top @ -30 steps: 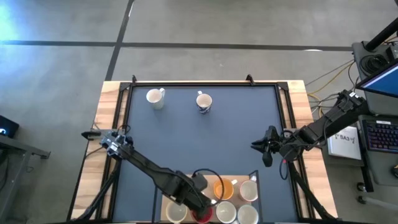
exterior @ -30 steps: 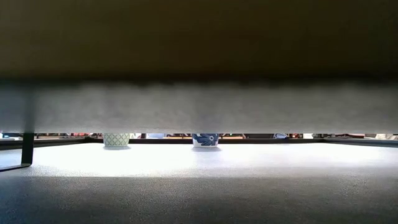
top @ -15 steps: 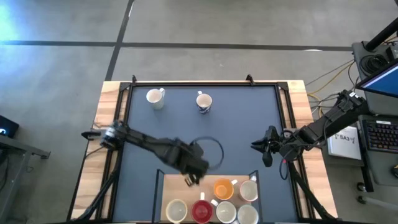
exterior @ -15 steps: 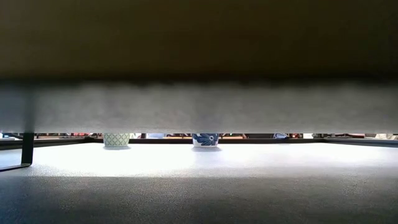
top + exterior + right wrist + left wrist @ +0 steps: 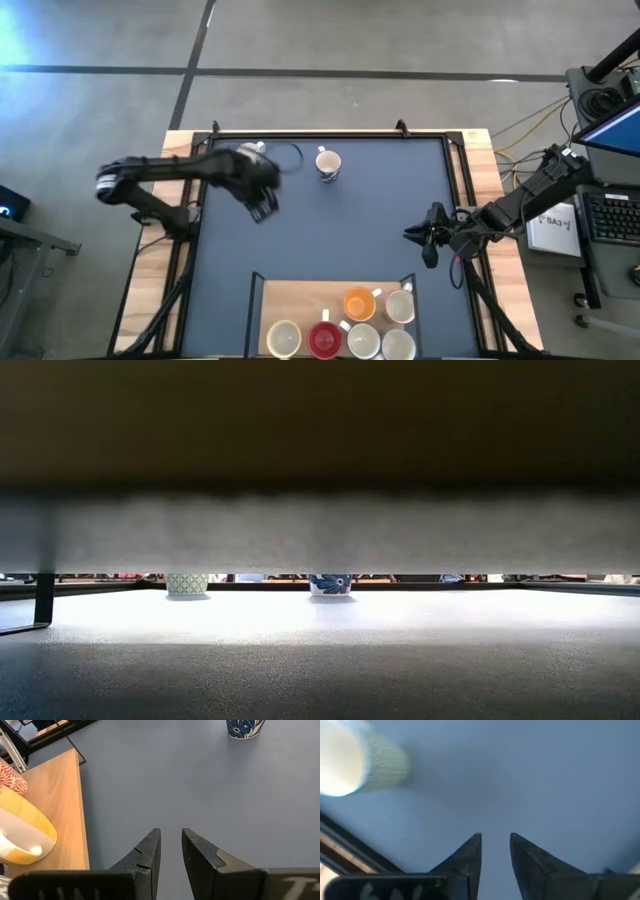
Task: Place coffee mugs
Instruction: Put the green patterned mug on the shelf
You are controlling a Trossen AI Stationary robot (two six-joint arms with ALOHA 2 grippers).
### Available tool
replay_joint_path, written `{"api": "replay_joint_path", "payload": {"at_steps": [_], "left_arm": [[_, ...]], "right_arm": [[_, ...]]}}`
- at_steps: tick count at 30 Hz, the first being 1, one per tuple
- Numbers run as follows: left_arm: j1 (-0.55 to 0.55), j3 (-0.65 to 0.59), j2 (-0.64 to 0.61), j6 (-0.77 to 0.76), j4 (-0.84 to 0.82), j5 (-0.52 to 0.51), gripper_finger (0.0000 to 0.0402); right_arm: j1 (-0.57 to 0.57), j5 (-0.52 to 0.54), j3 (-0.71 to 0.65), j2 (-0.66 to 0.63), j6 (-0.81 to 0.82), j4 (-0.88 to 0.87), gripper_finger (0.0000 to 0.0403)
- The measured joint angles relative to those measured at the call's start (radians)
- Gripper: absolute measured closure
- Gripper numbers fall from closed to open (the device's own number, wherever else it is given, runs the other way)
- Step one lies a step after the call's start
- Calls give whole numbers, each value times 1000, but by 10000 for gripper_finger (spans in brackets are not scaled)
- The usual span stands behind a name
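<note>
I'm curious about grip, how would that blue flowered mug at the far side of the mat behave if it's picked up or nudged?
The blue flowered mug looks glazed, so probably stiff, slick and breakable. It stands upright on the flat mat, so a nudge would likely slide it, not tip it.

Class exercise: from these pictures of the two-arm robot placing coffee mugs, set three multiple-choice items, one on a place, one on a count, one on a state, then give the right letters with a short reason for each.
1. Where is the left tool?
A. Beside the far left mug
B. Over the wooden tray
C. Off the table

2. How many mugs stand on the wooden tray in the high view?
A. Two
B. Six
C. Eight

3. What does the right tool hold?
A. The orange mug
B. The blue-patterned mug
C. Nothing

Answers:
1 A, the high view shows it above the dark mat just by that mug.
2 B, six mugs sit there, one of them red and one orange.
3 C, the right wrist view shows only bare mat between its fingers.
</note>
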Motion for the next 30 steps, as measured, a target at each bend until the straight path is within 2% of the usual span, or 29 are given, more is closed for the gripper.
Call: {"api": "replay_joint_path", "payload": {"at_steps": [3,6,10,15,22,27,30], "left_arm": [[138,-106,-92,84,66,-1,294],[254,-170,-132,201,122,0,272],[369,-195,-120,344,170,6,247],[461,-196,-66,498,231,8,229],[549,-196,19,677,289,35,238],[584,-179,72,709,314,38,260],[593,-177,97,732,312,77,273]], "right_arm": [[0,0,0,0,0,0,335],[0,0,0,0,0,0,335],[0,0,0,0,0,0,335],[0,0,0,0,0,0,335],[0,0,0,0,0,0,335],[0,0,0,0,0,0,335],[0,0,0,0,0,0,335]]}}
